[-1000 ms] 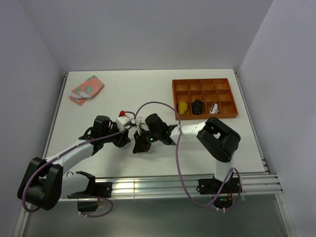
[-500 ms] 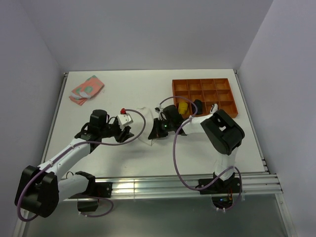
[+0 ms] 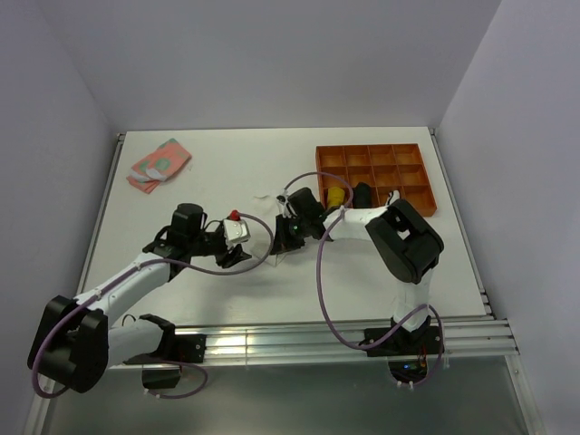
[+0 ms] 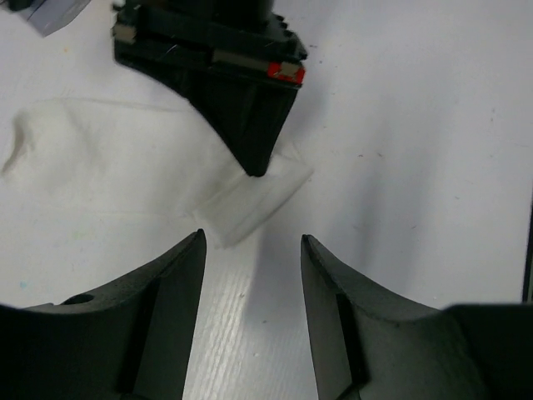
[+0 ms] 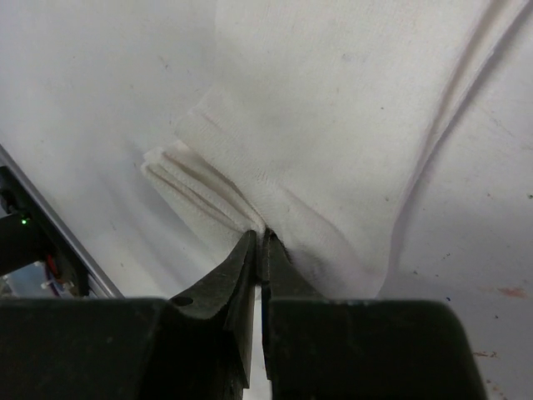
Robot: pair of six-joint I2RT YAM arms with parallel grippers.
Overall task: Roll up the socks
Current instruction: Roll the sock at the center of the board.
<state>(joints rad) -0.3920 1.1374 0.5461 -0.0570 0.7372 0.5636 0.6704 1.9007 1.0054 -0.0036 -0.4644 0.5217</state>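
the right hand pinches the folded cuff of a white sock lying on the surface. the left hand stands wide just beside it.

The top camera overlooked the whole table from behind. Both wrist cameras closely faced one white sock.

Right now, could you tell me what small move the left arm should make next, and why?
Probably ease the left gripper forward to close on the cuff of the white sock: its jaws stand open just short of it, while the right gripper pinches that cuff shut.
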